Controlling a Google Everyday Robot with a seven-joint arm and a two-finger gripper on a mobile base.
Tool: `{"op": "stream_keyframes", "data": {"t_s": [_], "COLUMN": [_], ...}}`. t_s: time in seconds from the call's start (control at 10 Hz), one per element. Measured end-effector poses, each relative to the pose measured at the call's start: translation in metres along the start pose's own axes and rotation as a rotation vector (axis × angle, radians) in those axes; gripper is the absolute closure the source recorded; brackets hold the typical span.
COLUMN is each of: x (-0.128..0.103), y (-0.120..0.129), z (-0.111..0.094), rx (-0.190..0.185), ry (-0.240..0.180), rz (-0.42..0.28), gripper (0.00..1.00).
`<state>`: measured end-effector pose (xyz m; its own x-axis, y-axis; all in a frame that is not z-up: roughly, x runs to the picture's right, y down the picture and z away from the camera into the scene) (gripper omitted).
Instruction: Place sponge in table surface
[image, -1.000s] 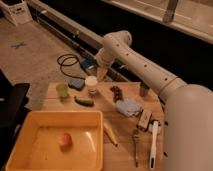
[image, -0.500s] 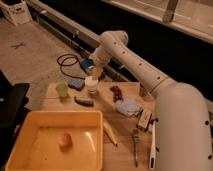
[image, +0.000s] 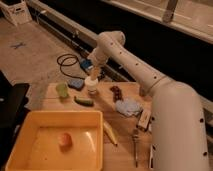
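Table surface (image: 124, 148) was a plank top with everything laid on it. White arm (image: 135, 65) arched in from the right over the far edge. Yellow tub (image: 30, 130) sat at the near left corner with a small orange item (image: 64, 140) inside. Pale cloth (image: 127, 106) lay right of centre. Gripper (image: 93, 75) hung just above the white cup (image: 91, 88) near the far edge, jaws released, nothing visibly in them. Sponge (image: 76, 83) lay flat at the table's far edge, just left of the cup, clear of the gripper
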<state>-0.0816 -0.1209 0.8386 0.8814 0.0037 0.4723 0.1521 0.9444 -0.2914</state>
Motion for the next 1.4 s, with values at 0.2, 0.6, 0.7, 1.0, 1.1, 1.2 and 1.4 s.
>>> {"op": "stream_keyframes", "data": {"t_s": [0.2,0.6,0.7,1.0,1.1,1.2,1.4], "x": [-0.014,-0.042,-0.047,-0.059,-0.058,-0.056,-0.053], "y": [-0.007,-0.012,-0.012,-0.009,-0.005,-0.004,0.002], "z": [0.016,0.058,0.073,0.103,0.114,0.119,0.133], "rx": [0.000,-0.044,-0.065,-0.110,-0.126,-0.133,-0.147], "ry": [-0.013,-0.031,-0.036,-0.054,-0.059,-0.063,-0.068], "rz": [-0.032,-0.098,-0.109,-0.124,-0.121,-0.114,-0.102], "gripper": [0.20,0.20,0.20,0.20,0.20,0.20,0.20]}}
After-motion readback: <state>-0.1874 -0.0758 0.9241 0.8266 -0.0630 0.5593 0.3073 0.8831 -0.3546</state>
